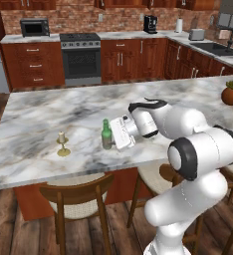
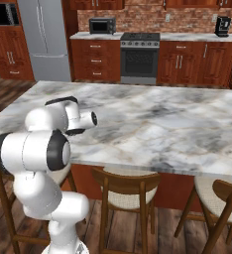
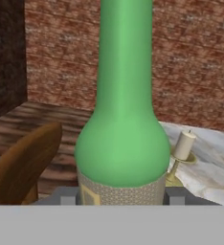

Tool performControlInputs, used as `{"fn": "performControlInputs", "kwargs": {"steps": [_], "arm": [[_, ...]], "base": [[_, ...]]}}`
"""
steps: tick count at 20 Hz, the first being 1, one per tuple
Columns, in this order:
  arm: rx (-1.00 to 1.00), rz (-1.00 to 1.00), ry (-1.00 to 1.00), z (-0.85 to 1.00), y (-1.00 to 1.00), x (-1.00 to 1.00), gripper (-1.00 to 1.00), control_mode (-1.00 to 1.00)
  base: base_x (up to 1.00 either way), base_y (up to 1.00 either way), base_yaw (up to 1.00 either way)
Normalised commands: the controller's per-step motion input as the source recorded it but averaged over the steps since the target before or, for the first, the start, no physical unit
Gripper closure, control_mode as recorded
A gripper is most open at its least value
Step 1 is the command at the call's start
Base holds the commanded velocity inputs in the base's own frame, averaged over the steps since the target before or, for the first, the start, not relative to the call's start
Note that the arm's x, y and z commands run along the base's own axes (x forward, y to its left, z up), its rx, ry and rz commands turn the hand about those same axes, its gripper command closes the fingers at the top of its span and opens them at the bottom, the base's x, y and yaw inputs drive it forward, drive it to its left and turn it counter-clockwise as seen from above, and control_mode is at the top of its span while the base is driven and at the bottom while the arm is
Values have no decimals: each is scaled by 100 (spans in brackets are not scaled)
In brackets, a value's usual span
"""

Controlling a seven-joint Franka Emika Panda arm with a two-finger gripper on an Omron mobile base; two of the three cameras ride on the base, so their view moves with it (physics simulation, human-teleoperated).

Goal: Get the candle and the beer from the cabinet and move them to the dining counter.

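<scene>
The beer (image 1: 106,134), a green bottle with a pale label, stands upright near the front edge of the dining counter (image 1: 63,107). My gripper (image 1: 112,138) is shut on its lower body from the right. In the hand view the beer (image 3: 123,139) sits between my gripper (image 3: 122,196), one dark fingertip (image 3: 68,196) on each side of the label. The candle (image 1: 62,143), cream on a brass stick, stands on the marble to the bottle's left, apart from it; it is also seen as the candle (image 3: 183,146) behind the bottle. Wall cabinet bottoms (image 1: 118,3) line the top edge.
A brown plant pot (image 1: 232,93) sits at the counter's far right. Wooden chairs (image 1: 78,195) stand under the front edge, beside my arm. Across the aisle are the stove (image 1: 81,60), drawer units and a sink worktop (image 1: 213,49). The fridge (image 2: 43,39) stands at the back left.
</scene>
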Motion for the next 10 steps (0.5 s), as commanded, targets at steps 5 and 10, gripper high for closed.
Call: {"fn": "performControlInputs", "kwargs": {"steps": [5, 10], "arm": [[0, 0, 0, -27, 11, 21, 100, -100], [0, 0, 0, -30, 15, 20, 100, -100]], "base": [[0, 0, 0], [0, 0, 0]]}}
